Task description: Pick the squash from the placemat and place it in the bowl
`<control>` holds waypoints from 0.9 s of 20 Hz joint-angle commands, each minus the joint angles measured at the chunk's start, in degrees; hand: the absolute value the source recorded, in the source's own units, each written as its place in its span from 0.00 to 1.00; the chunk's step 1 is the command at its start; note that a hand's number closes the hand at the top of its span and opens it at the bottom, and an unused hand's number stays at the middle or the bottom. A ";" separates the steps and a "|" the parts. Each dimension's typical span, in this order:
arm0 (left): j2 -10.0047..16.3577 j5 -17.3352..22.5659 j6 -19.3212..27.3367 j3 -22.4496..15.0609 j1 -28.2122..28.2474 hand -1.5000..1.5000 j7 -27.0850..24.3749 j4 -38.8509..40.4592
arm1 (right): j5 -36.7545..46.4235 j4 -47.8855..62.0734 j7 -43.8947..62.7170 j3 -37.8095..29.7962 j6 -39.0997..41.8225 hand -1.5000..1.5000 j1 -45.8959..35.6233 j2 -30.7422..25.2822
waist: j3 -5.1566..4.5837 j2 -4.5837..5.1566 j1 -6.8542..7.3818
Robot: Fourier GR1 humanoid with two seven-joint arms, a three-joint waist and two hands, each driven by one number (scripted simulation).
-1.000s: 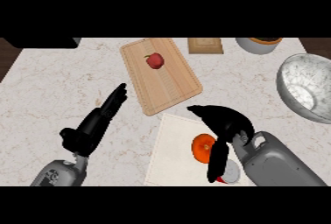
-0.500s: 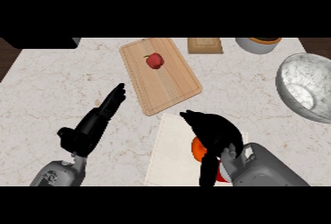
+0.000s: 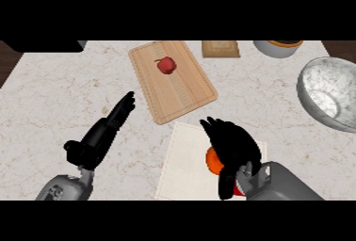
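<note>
Now our right hand lies over the squash on the placemat.

Our right forearm comes in over the counter's near edge, right of the middle. The hand is spread palm down on top of the squash and points toward the far left. We cannot tell whether it grips the squash or only covers it. Just the squash's orange left side shows from under the palm, on the right half of the placemat, close to the near edge. The bowl stands well apart at the right edge, farther back. Our left hand rests open toward the near left corner, its fingers straight and aimed at the far right. Beyond the placemat lies the board, with a red fruit on its far end.
</note>
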 commanded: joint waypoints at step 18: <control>-3.44 -3.26 -5.08 5.60 1.00 0.50 7.04 -6.17 | 17.58 13.18 -11.63 -6.95 -0.73 0.00 8.13 7.29 | 0.02 0.00 0.22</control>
